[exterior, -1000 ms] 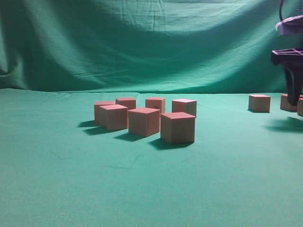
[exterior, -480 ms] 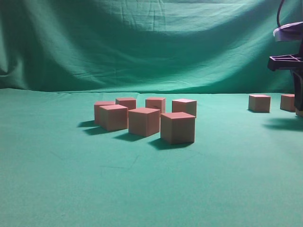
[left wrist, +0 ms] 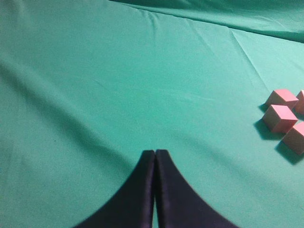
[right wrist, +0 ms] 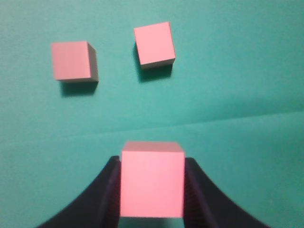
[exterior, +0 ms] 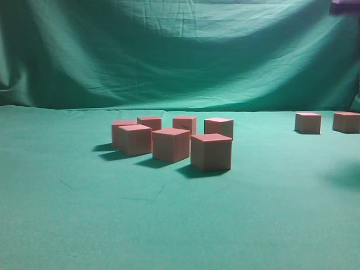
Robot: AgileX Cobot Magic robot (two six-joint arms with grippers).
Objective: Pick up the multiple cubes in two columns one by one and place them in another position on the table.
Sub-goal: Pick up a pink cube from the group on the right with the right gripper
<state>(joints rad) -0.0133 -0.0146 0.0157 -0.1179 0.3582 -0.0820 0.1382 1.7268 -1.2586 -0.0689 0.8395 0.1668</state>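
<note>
**Cubes: one gripped on the right, seven waiting mid-frame**

Cubes sit in two places in the exterior view: a cluster (exterior: pixel 174 140) of seven at centre frame, in two rough rows, and two set-down cubes at the right edge, one (exterior: pixel 308 122) beside the other (exterior: pixel 346 121); the right gripper (right wrist: pixel 152 187) has its black fingers pressed against both sides of a held cube (right wrist: pixel 152 178) at the bottom centre of its wrist view, with the two placed cubes near the top of that frame, one at upper left (right wrist: pixel 73 61), one at upper centre (right wrist: pixel 154 43); the left gripper (left wrist: pixel 155 156) shows its tips pressed together on nothing, low in its own view, with a few cubes (left wrist: pixel 280 117) at the right edge.

Risks, as I judge them: the held cube looks caught by smooth side faces only, so it could slip or twist if the arm swings sharply; released too near the two placed cubes, it could knock them.

The table (exterior: pixel 84 225) is green cloth, lightly creased, so a cube could settle tilted on a fold; a draped green backdrop (exterior: pixel 169 50) fills the upper frame.
</note>
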